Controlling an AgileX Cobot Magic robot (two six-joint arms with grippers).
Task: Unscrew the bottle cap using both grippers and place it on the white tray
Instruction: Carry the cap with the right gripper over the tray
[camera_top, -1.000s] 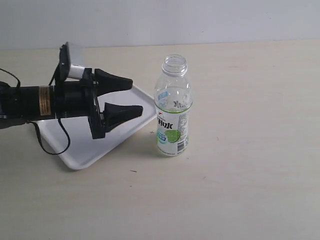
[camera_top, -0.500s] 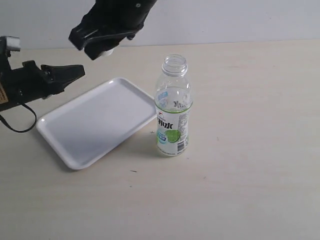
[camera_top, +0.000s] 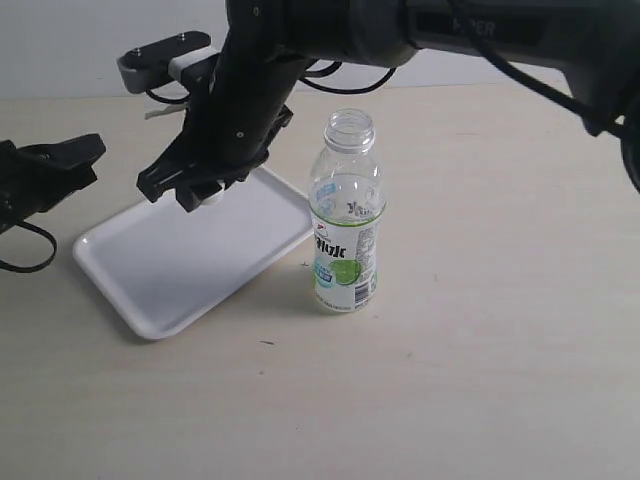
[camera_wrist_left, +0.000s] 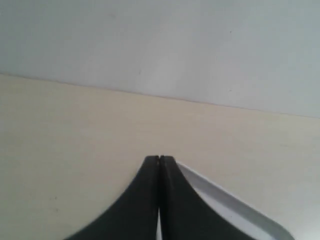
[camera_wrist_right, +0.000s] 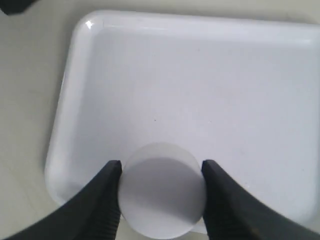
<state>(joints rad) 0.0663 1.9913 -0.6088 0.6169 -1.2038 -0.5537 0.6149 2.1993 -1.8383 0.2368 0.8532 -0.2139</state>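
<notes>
The clear bottle (camera_top: 345, 215) with the lime label stands uncapped, just right of the white tray (camera_top: 190, 260). My right gripper (camera_top: 200, 195) reaches across from the upper right and hangs over the tray's far part, shut on the white bottle cap (camera_wrist_right: 161, 189); a sliver of the cap (camera_top: 211, 198) shows below the jaws in the exterior view. The tray (camera_wrist_right: 200, 80) fills the right wrist view beneath the cap. My left gripper (camera_top: 88, 152) sits at the far left beyond the tray's corner, jaws pressed together (camera_wrist_left: 159, 159) with nothing in them.
The pale wooden table (camera_top: 480, 380) spreads around the bottle and tray. A light wall (camera_top: 100, 40) runs along the table's far edge. The right arm's thick dark body (camera_top: 420, 30) spans the upper part of the scene above the bottle.
The left gripper has drawn back left off the tray and shut. The right arm has come in from above and lowered the cap toward the tray.
</notes>
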